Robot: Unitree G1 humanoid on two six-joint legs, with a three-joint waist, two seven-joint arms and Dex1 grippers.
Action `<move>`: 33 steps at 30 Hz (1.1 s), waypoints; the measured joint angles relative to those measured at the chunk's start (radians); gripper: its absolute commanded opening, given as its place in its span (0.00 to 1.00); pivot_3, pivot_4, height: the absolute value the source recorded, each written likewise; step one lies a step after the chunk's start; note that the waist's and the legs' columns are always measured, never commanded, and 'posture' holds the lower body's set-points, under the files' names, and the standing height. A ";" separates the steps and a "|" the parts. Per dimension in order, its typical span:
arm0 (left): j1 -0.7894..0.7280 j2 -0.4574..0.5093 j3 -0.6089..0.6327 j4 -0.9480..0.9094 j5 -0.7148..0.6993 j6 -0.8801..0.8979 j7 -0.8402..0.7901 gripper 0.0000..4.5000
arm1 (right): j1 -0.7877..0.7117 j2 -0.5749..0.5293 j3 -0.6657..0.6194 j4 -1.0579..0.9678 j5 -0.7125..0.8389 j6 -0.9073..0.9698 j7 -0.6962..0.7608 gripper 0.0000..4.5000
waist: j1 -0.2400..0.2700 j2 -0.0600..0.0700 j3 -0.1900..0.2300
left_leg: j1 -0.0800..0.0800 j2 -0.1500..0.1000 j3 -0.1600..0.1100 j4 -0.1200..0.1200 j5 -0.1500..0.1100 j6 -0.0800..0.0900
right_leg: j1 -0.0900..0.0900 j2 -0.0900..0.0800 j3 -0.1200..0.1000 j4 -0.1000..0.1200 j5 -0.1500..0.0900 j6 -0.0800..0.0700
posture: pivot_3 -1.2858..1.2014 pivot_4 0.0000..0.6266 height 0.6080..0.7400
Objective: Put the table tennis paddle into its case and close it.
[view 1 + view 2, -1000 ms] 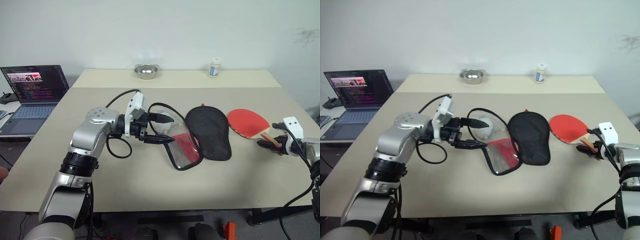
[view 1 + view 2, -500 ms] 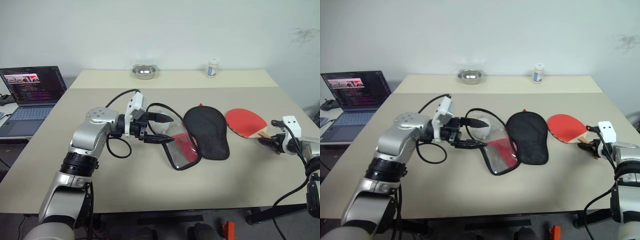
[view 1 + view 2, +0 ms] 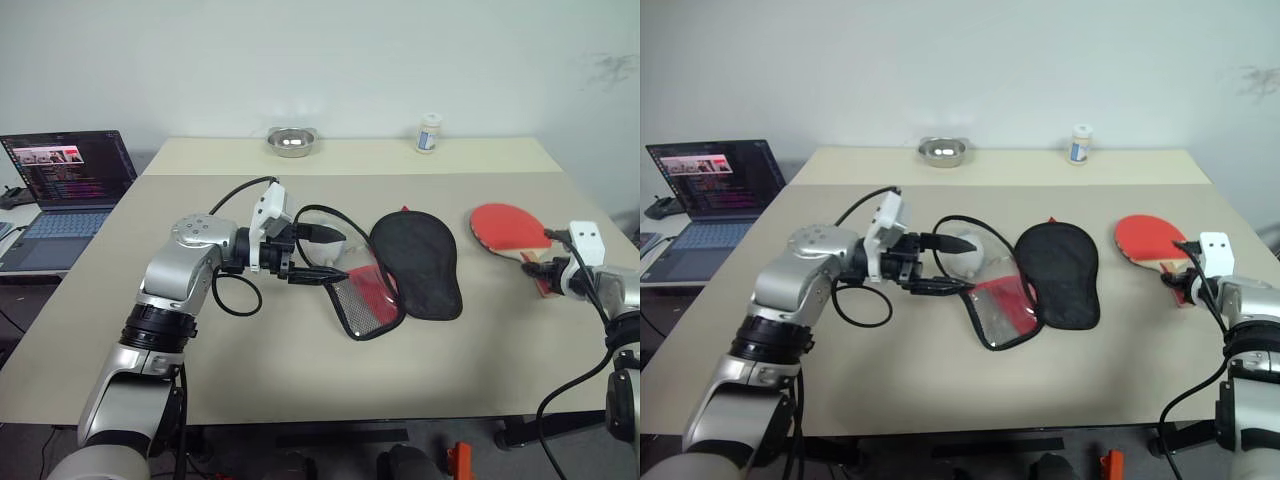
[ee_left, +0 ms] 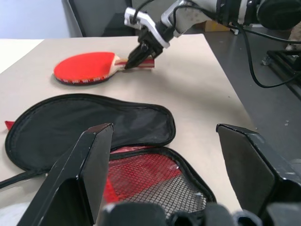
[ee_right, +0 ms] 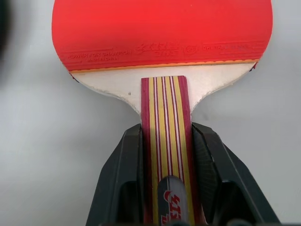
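Note:
The table tennis paddle (image 3: 508, 226) has a red face and a striped wooden handle. My right gripper (image 3: 545, 268) is shut on that handle, with a finger (image 5: 123, 179) pressed to each side. The paddle is at the table's right side, face up. The case (image 3: 417, 263) lies open in the middle of the table. Its black half is flat and its red half with the mesh pocket (image 3: 365, 300) is folded out to the left. My left gripper (image 3: 325, 258) points sideways at the case's left edge. Its fingers (image 4: 89, 160) stand wide apart above the mesh half.
An open laptop (image 3: 70, 180) sits on a side table at the far left. A metal bowl (image 3: 291, 142) and a small white bottle (image 3: 428, 133) stand at the back of the table (image 3: 300, 380). Black cables loop around my left wrist.
My right gripper closed on the paddle's handle and raised it, carrying the paddle a little up and away from me. The left arm and the case stayed put.

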 measured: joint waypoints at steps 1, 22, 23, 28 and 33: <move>0.001 0.002 0.002 -0.001 0.000 0.000 0.004 0.85 | 0.027 0.000 -0.020 -0.113 0.022 0.060 -0.012 0.24 | 0.000 0.001 0.000 | 0.000 0.000 0.000 0.000 0.000 0.000 | -0.001 0.000 0.000 0.000 0.000 0.000 | 0.52 0.24 1.00; 0.018 0.012 0.027 0.023 0.001 -0.010 0.033 0.85 | 0.187 0.646 -0.085 -0.941 0.104 0.516 -0.546 0.24 | 0.014 0.001 0.001 | -0.002 0.000 -0.002 -0.001 0.002 -0.003 | -0.001 0.000 -0.002 0.001 0.000 0.000 | 0.52 0.24 1.00; 0.018 0.012 0.027 0.023 0.002 -0.011 0.034 0.85 | 0.190 0.646 -0.084 -0.937 0.103 0.512 -0.547 0.24 | 0.012 0.001 0.001 | -0.002 0.000 -0.002 -0.001 0.002 -0.003 | -0.001 0.000 -0.002 0.001 0.000 -0.001 | 0.52 0.24 1.00; 0.018 0.012 0.027 0.023 0.002 -0.014 0.038 0.85 | 0.218 0.641 -0.051 -0.909 0.102 0.483 -0.544 0.24 | 0.002 0.001 0.001 | -0.001 0.000 -0.003 -0.001 0.002 -0.003 | -0.001 0.000 -0.002 0.002 0.000 -0.001 | 0.52 0.24 1.00; 0.021 0.012 0.027 0.023 0.002 -0.014 0.040 0.85 | 0.230 0.641 -0.020 -0.890 0.102 0.481 -0.544 0.24 | 0.001 0.001 0.001 | -0.001 0.000 -0.003 -0.001 0.002 -0.003 | -0.002 0.001 -0.002 0.003 0.000 -0.001 | 0.52 0.24 1.00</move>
